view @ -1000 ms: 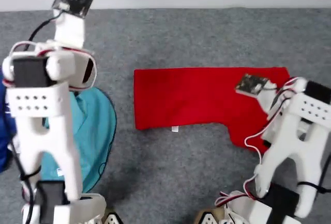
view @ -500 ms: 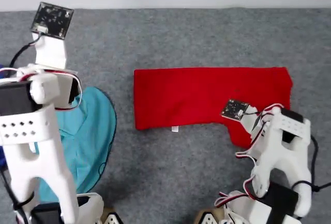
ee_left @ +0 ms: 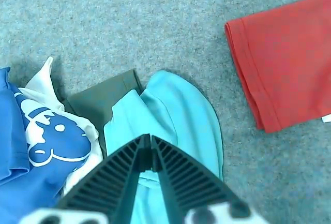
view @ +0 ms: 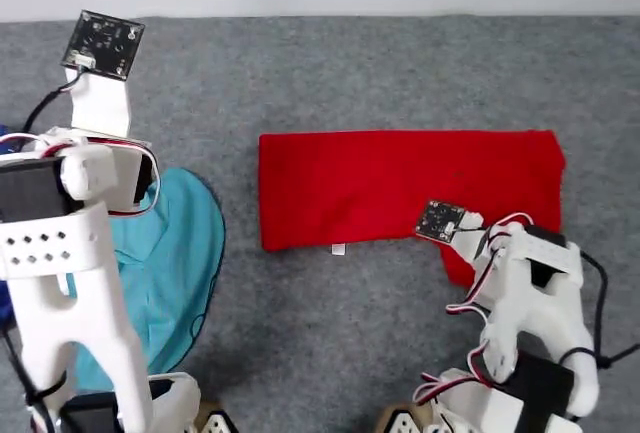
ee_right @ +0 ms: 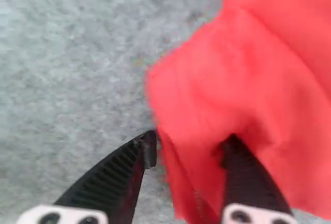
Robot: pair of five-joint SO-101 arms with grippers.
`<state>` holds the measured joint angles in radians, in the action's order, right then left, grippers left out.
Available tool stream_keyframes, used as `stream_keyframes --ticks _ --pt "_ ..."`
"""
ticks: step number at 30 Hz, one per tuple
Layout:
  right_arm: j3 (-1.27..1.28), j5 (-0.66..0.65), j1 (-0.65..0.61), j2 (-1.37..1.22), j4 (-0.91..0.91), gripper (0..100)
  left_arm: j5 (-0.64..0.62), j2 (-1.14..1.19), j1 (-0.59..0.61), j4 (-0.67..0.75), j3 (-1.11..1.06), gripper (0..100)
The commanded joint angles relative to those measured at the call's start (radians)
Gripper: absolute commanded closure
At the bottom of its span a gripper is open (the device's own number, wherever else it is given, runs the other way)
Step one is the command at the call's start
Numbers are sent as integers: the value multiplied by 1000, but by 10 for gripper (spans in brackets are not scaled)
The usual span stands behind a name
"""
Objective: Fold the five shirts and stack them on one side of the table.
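A red shirt [view: 400,188] lies folded into a long band across the middle of the grey table, with a flap hanging toward the near right. My right gripper [ee_right: 190,149] is low over that flap [ee_right: 258,79], open, with the red cloth's edge between its fingers. At the left a teal shirt [view: 185,243] lies crumpled under my left arm [view: 80,213]. My left gripper [ee_left: 150,142] hangs shut above the teal shirt [ee_left: 176,115], holding nothing.
Beside the teal shirt lie an olive shirt [ee_left: 98,102], a white shirt with a blue print [ee_left: 57,136] and a blue shirt [ee_left: 10,131], piled at the table's left. Bare grey table [view: 350,73] stretches along the far side and between the piles.
The right arm has drawn back toward the near edge and come down over the red shirt's near right flap. The left arm swung left, then held still.
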<state>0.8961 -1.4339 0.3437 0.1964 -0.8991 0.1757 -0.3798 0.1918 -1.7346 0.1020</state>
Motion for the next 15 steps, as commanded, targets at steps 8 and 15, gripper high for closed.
stream_keyframes --ticks 8,15 --pt "32 -6 -19 4 42 952 3 -32 6 -17 4 993" --pt "26 -3 -19 18 74 987 3 -29 6 -17 4 993"
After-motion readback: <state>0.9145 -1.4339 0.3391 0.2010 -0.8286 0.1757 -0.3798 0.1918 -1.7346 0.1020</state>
